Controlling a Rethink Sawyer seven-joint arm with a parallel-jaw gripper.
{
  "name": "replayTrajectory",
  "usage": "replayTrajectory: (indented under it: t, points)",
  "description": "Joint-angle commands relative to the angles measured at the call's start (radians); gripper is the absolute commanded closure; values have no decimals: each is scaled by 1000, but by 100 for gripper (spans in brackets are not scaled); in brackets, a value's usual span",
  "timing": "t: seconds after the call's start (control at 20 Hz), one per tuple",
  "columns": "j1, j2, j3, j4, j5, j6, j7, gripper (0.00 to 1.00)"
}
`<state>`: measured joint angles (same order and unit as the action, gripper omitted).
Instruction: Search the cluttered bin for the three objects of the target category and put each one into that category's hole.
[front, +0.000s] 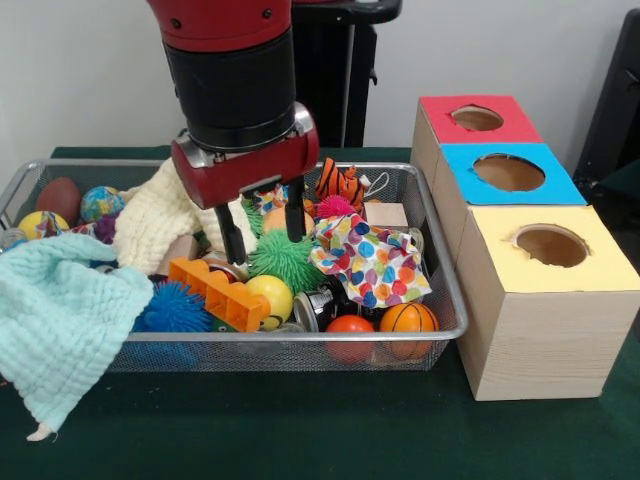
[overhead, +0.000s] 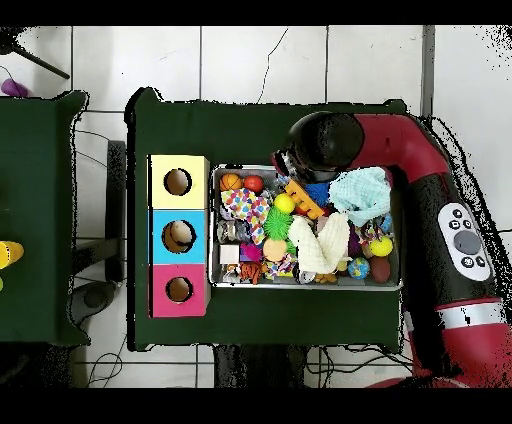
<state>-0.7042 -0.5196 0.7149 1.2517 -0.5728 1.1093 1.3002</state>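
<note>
My gripper (front: 266, 250) hangs open above the front part of the wire bin (front: 300, 337), its two black fingers (front: 232, 238) clear of a green spiky ball (front: 285, 262). In front of that ball lie an orange toy brick (front: 215, 292), a yellow ball (front: 270, 297), a blue spiky ball (front: 175, 310), a red-orange ball (front: 350, 325) and a small basketball (front: 408, 318). A polka-dot cloth (front: 372, 262) is just to the right. In the overhead view the arm's head (overhead: 325, 148) hides the gripper; the green ball (overhead: 278, 224) shows mid-bin.
Red (front: 520, 125), blue (front: 455, 175) and yellow (front: 600, 265) boxes with round holes stand to the right of the bin. A cream cloth (front: 160, 215) covers the bin's middle. A teal cloth (front: 60, 320) hangs over the left front rim. A tiger toy (front: 340, 183) lies at the back.
</note>
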Motion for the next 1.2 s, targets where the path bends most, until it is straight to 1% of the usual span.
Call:
replayTrajectory:
  t: [0.05, 0.3, 0.55, 0.7, 0.75, 0.85, 1.0, 1.2]
  points:
    - [-17, 16, -55, 54, -51, -31, -113, 0]
    - [-17, 52, -56, -31, -55, 30, -163, 0]
    - [-23, 98, -52, -92, -59, 50, -202, 0]
    - [-24, 115, -57, -123, -62, 62, -206, 0]
    - [-26, 112, -59, -115, -60, 58, -199, 0]
    - [-36, 92, -65, -76, -52, 47, -176, 0]
    - [-57, 65, -65, -10, -42, -4, -140, 0]
    - [-60, 64, -65, 21, -43, -26, -117, 0]
